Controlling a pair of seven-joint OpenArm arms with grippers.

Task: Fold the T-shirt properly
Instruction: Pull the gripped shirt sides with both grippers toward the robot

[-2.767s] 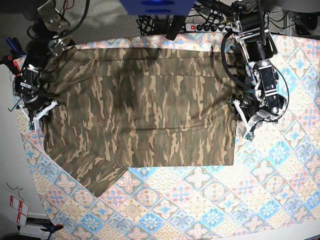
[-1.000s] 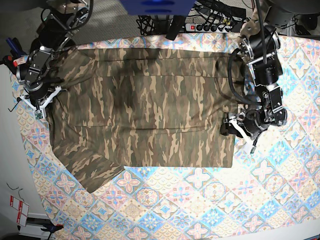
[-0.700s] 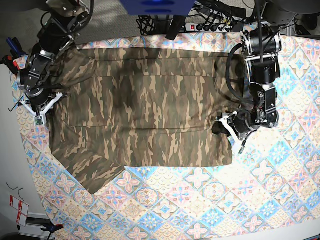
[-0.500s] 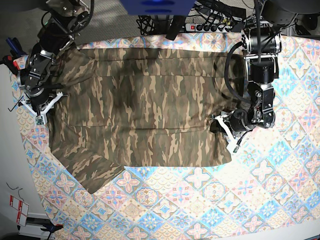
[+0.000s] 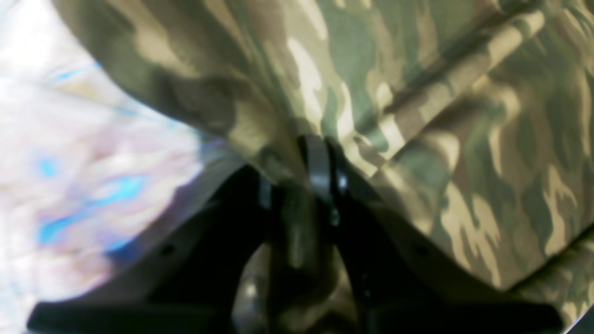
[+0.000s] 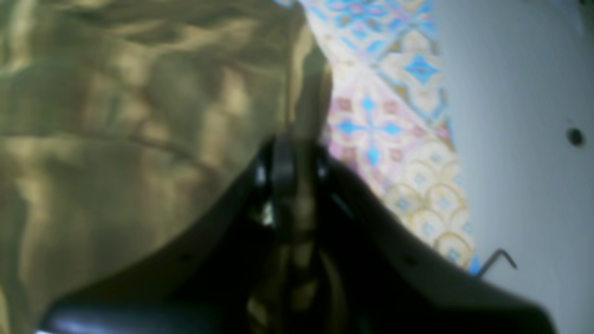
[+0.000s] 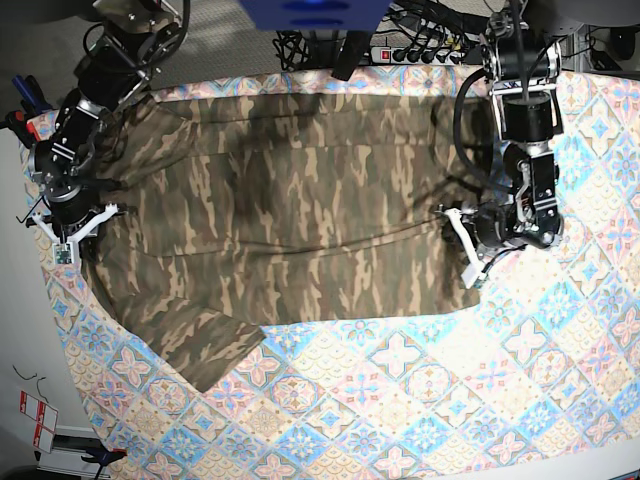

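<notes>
The camouflage T-shirt (image 7: 290,200) lies spread flat on the pastel tile-patterned cloth (image 7: 420,400), with a sleeve sticking out at the lower left. My left gripper (image 7: 464,250) is at the shirt's right edge. In the left wrist view it (image 5: 301,185) is shut on a pinch of shirt fabric (image 5: 441,116). My right gripper (image 7: 62,232) is at the shirt's left edge. In the right wrist view it (image 6: 292,157) is shut on a fold of the shirt (image 6: 116,139).
The patterned cloth also shows in the right wrist view (image 6: 385,125) and blurred in the left wrist view (image 5: 69,162). A power strip (image 7: 420,52) and cables lie past the cloth's left edge. Bare white table surface (image 6: 510,116) lies past the cloth's left edge.
Both grippers have pulled outward with the fabric: the left one toward the view's right, the right one down and left. The shirt is stretched wider and its lower right corner has shifted right.
</notes>
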